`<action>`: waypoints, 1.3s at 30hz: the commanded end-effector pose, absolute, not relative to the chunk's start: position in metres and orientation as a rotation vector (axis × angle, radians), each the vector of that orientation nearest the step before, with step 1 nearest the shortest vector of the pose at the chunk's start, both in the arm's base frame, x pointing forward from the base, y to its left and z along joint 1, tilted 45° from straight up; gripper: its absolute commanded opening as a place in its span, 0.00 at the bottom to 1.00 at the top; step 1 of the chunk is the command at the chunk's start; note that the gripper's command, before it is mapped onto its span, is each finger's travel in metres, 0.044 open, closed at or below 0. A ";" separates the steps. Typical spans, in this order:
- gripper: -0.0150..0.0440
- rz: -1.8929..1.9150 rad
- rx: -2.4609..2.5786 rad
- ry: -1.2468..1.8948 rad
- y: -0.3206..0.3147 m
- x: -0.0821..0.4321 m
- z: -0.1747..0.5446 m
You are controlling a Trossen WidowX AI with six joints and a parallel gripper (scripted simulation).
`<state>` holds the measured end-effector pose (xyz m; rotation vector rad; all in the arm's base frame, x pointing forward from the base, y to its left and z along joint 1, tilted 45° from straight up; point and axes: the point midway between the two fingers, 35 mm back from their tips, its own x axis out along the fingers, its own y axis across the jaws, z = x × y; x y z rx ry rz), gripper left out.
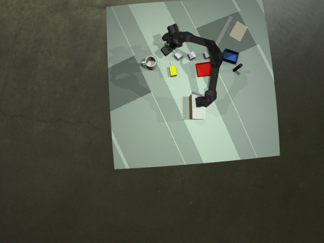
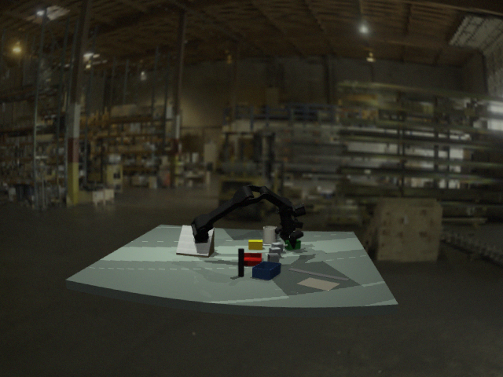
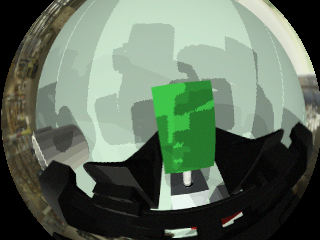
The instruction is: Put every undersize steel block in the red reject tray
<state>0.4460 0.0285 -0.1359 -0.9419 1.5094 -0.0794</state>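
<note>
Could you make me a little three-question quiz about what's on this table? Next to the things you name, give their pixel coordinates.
1. True or false: the pincer (image 1: 169,46) (image 2: 293,243) (image 3: 182,130) is shut on the green gauge (image 1: 168,44) (image 2: 298,245) (image 3: 186,127).
2. Which stands upright: (a) the black cylinder (image 1: 237,67) (image 2: 240,262), (b) the beige sheet (image 1: 238,31) (image 2: 318,283), (c) the long grey strip (image 1: 225,29) (image 2: 318,274)?
3. Fill in: the open tray nearest the black cylinder is coloured ____.

Key: 1 true; 2 a; 3 blue.
</note>
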 end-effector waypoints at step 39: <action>0.25 -0.084 -0.942 1.499 0.025 0.440 -0.124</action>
